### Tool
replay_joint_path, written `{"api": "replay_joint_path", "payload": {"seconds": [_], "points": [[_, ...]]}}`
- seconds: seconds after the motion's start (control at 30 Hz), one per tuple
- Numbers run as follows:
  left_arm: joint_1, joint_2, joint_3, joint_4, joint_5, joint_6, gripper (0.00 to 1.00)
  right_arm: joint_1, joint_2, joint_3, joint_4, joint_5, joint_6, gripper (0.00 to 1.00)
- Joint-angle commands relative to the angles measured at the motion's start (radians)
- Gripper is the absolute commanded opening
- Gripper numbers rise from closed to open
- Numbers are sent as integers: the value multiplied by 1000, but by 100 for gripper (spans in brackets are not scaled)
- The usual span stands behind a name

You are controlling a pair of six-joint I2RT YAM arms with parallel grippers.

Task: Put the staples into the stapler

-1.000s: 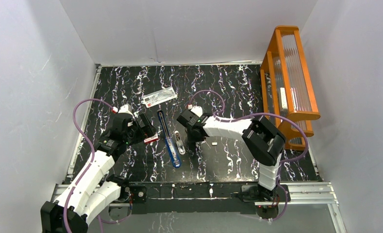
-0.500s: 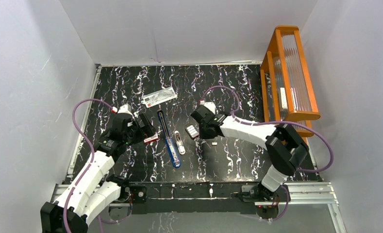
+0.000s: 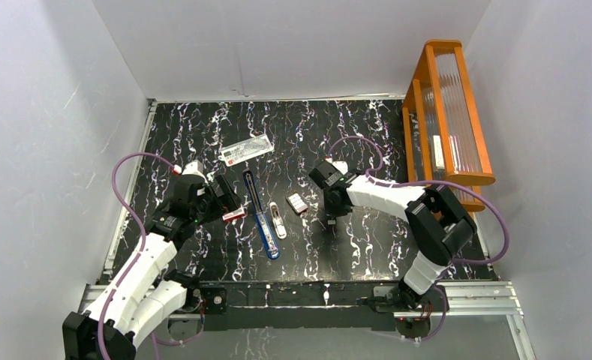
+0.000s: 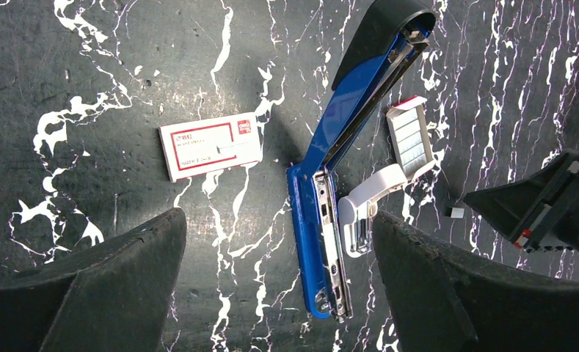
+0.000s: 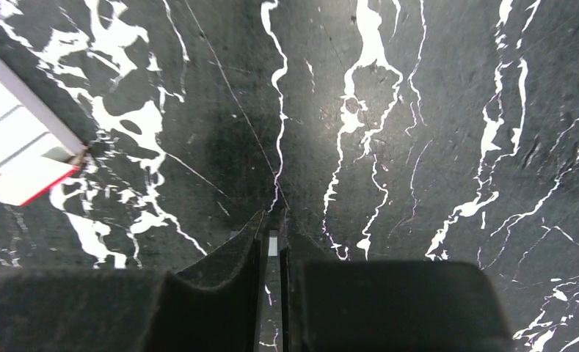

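1. Right fingers [image 5: 227,273], pressed together, pinch the staples [image 5: 272,246] low at the counter [image 5: 433,88].
2. Stapler [image 3: 266,234], open, lies to their left, with its long axis running near-to-far.
3. Left fingers [image 4: 103,279], spread, hover nearer it.

The right arm has swung away to the right. The right gripper [image 3: 330,217] was over the tray of staples [image 3: 298,203], next to the stapler [image 3: 266,229]. Now it is down over the little pale strip [image 5: 273,246] farther right. The tray was hidden under the gripper and now lies in plain sight. The fingers have closed in on the strip.
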Motion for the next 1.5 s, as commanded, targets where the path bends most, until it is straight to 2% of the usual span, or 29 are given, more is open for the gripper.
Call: {"api": "replay_joint_path", "payload": {"seconds": [0.0,0.43,0.7,0.8,0.87,0.97,1.1,1.33,1.47], "points": [[-2,-12,15,13,9,-3,94,1,29,-22,-22,-9,7,18],[-2,-17,11,20,5,2,94,4,-25,-78,-74,-74,41,16],[-2,-20,3,27,7,3,94,19,-60,-98,-50,-104,37,19],[-2,-20,3,27,8,4,94,36,-57,-81,-72,-69,48,20],[-2,-20,2,26,8,3,94,63,-56,-43,-128,20,81,21],[-2,-18,1,24,7,2,94,93,-52,13,-182,92,104,25],[-2,-15,0,21,5,3,94,99,-56,39,-178,104,108,33],[-2,-10,3,17,0,3,94,91,-36,20,-79,40,71,51],[-2,-9,2,16,-1,3,94,77,-18,8,-30,9,37,54]]}}
